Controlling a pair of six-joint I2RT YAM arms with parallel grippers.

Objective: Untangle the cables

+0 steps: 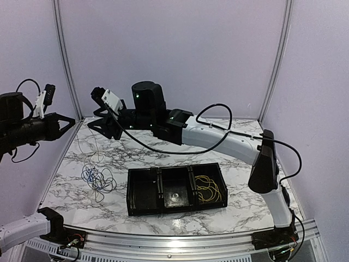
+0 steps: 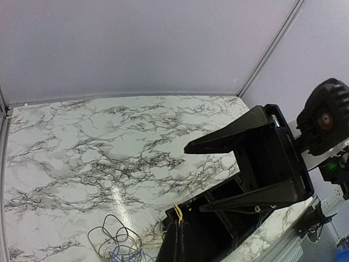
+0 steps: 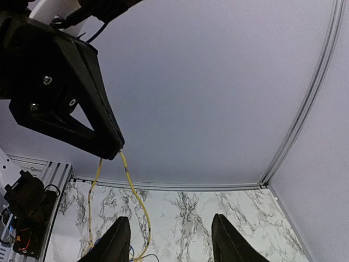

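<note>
High over the table's left side, my left gripper (image 1: 72, 121) is shut on a thin yellow cable (image 3: 133, 194), whose loop pokes out above its closed tips (image 2: 178, 214). Two yellow strands hang from those tips down to the tangle of blue, dark and yellow cables (image 1: 98, 179) on the marble table. Close to the right of it, my right gripper (image 3: 170, 241) stands open. Nothing is between its fingers, and the hanging yellow strand passes just beside its left finger (image 3: 115, 240). In the left wrist view the tangle (image 2: 117, 245) lies below and left of my left gripper (image 2: 183, 240).
A black three-compartment tray (image 1: 130, 191) sits at the table's front centre, with a coil of yellow cable (image 1: 210, 188) in its right compartment. The right arm (image 1: 223, 139) reaches across above the tray. Enclosure walls and metal posts ring the table.
</note>
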